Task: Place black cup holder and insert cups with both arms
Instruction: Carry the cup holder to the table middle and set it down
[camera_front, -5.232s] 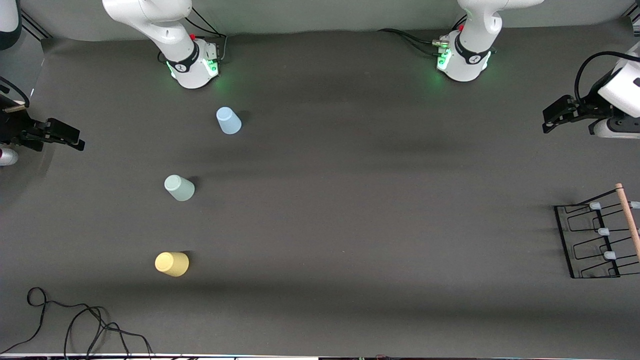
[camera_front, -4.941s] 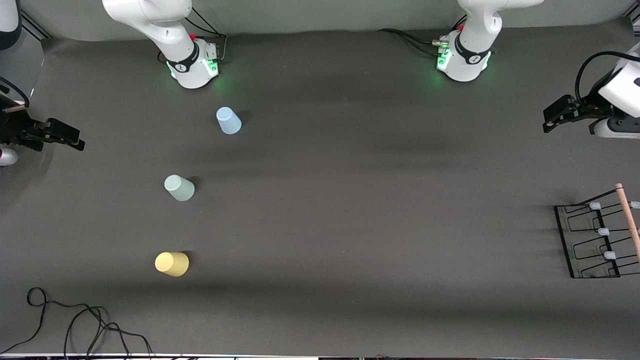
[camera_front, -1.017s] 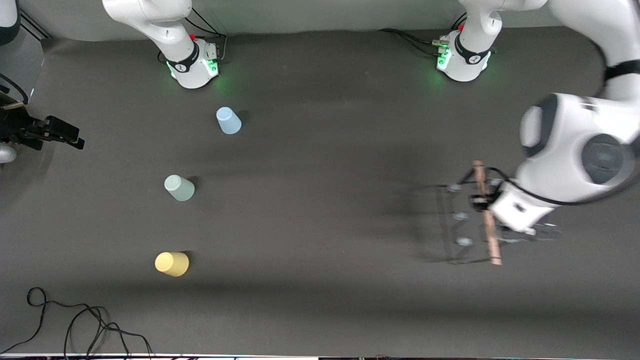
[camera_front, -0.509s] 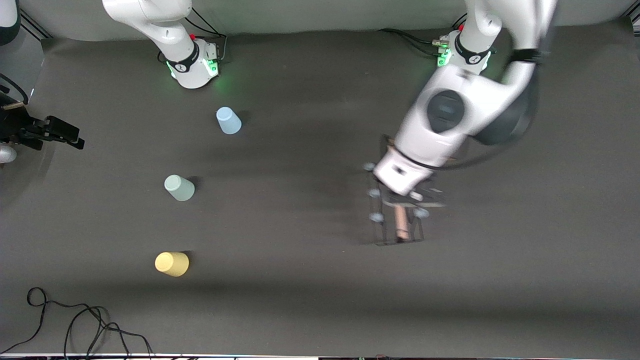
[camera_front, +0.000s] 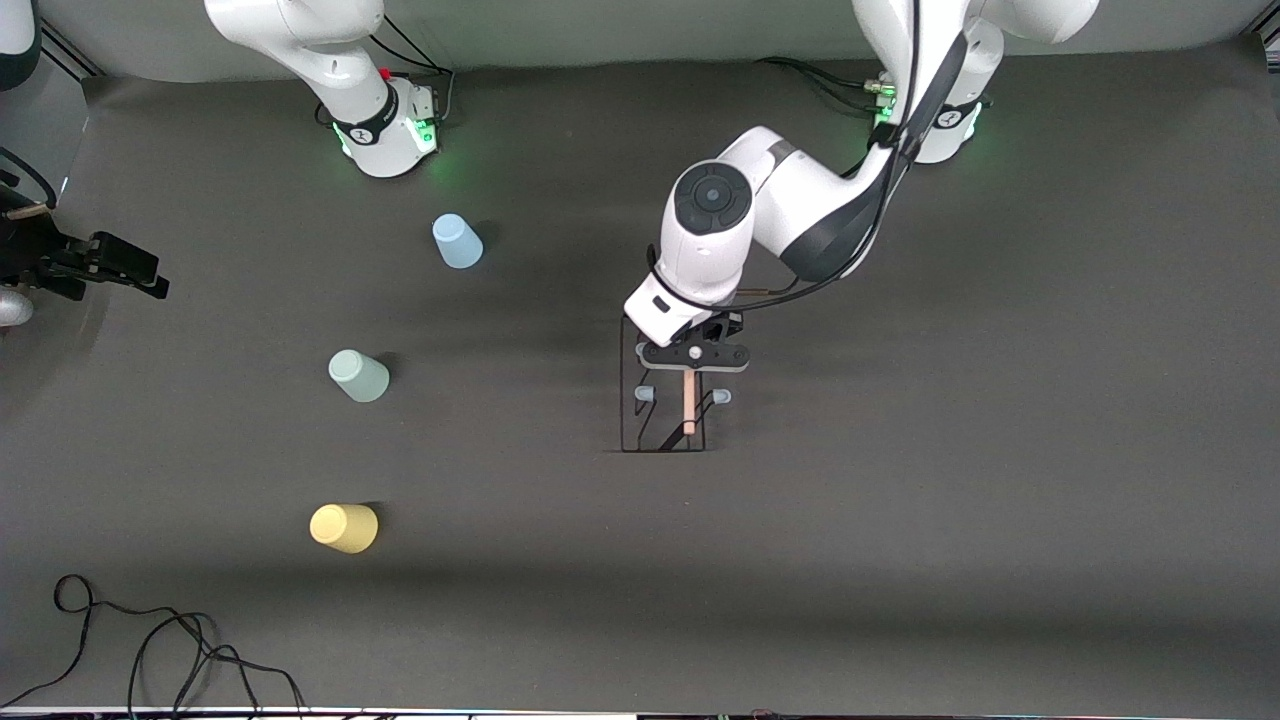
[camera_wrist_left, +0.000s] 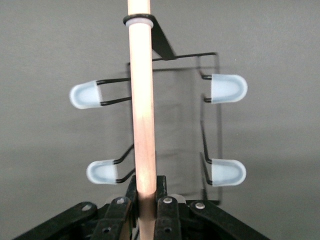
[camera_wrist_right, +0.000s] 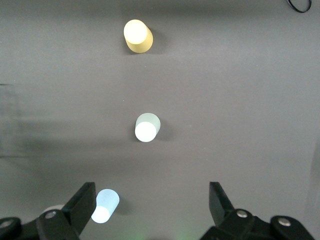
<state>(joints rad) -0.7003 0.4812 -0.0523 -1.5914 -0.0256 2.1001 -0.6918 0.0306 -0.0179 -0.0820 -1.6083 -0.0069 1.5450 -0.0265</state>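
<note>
My left gripper (camera_front: 693, 356) is shut on the light wooden rod (camera_front: 689, 405) of the black cup holder (camera_front: 630, 420), over the middle of the table. In the left wrist view the fingers (camera_wrist_left: 169, 200) clamp the rod (camera_wrist_left: 141, 100), and blue-capped pegs (camera_wrist_left: 228, 87) stick out to both sides. I cannot tell whether the holder touches the mat. The light blue cup (camera_front: 457, 241), mint cup (camera_front: 358, 376) and yellow cup (camera_front: 344, 528) stand upside down toward the right arm's end. My right gripper (camera_front: 130, 275) waits open and empty high over that end; its wrist view looks down on the same cups (camera_wrist_right: 147, 127).
A loose black cable (camera_front: 150, 640) lies coiled at the table's near corner on the right arm's end. The two arm bases (camera_front: 385, 125) (camera_front: 925, 120) stand along the edge farthest from the front camera.
My left arm has carried the cup holder from the left arm's end of the table to the middle. The cups and the right arm have not moved.
</note>
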